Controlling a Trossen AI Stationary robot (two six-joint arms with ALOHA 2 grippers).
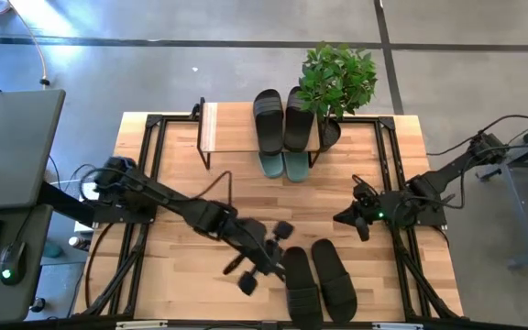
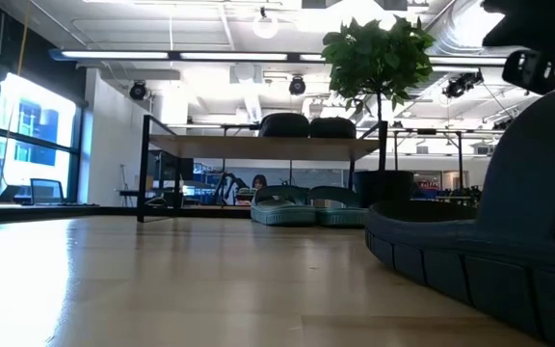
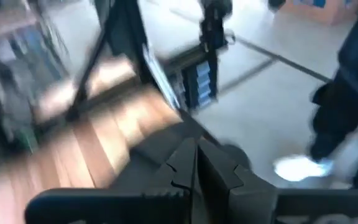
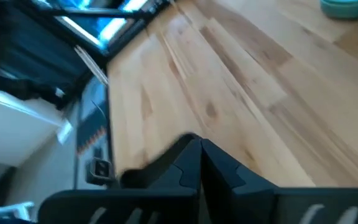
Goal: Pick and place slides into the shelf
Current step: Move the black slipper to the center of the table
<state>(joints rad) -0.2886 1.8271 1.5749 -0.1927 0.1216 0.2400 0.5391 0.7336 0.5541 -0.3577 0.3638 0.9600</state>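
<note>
Step in hand: your left tool (image 1: 262,261), pressed together and empty, sits beside black rubber slides (image 1: 321,280) near the worktop's front edge; part it before grasping.

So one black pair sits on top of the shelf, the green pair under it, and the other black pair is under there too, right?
Not quite. The second pair of black rubber slides lies on the wooden tabletop near its front edge, not under the low plank-topped shelf, as the high view shows. The rest is right.

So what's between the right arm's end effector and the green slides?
Only bare tabletop separates the right end effector from the green slides, seen from above.
</note>
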